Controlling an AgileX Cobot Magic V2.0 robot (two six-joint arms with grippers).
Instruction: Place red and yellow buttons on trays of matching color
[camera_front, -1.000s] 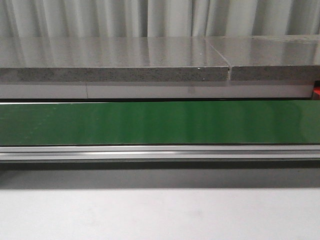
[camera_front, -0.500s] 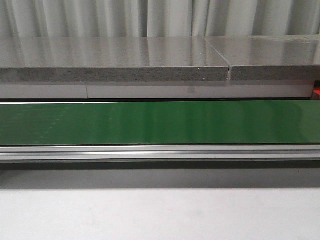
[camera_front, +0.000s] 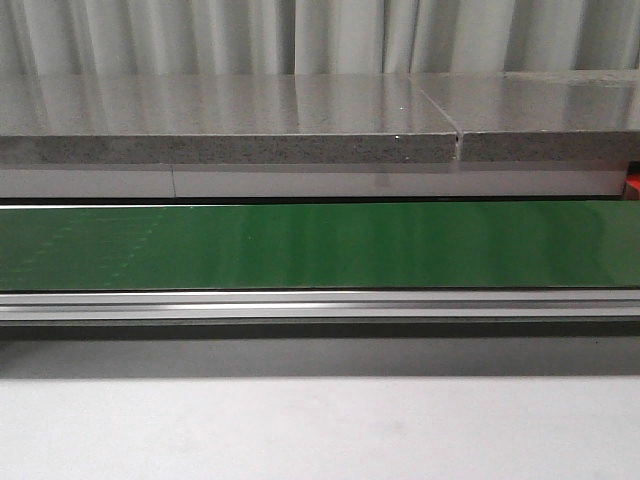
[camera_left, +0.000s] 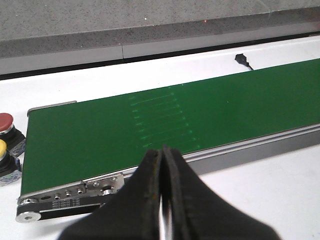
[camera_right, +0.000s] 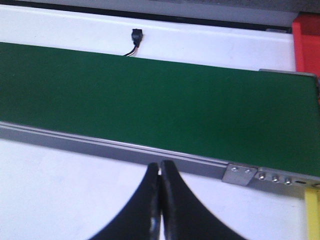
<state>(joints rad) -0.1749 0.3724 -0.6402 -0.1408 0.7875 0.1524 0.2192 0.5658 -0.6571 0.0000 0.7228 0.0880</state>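
In the left wrist view a red button (camera_left: 5, 121) and a yellow button (camera_left: 2, 147), each on a dark body, stand on the white table just off the end of the green conveyor belt (camera_left: 200, 110). My left gripper (camera_left: 162, 150) is shut and empty, over the belt's near rail, well away from both. My right gripper (camera_right: 160, 164) is also shut and empty, above the white table before the belt (camera_right: 150, 95). A red tray (camera_right: 306, 42) and a strip of a yellow tray (camera_right: 313, 212) show past the belt's other end. The front view shows neither gripper nor button.
The belt (camera_front: 320, 245) runs across the front view with an aluminium rail (camera_front: 320, 303) along its near side. A grey stone slab (camera_front: 230, 120) lies behind it. A small black cable plug (camera_left: 241, 58) (camera_right: 135, 36) rests on the table beyond the belt. A red sliver (camera_front: 634, 185) shows at the right.
Faint pale marks have appeared on the left part of the belt in the front view and drifted to the right. Nothing else has changed there.
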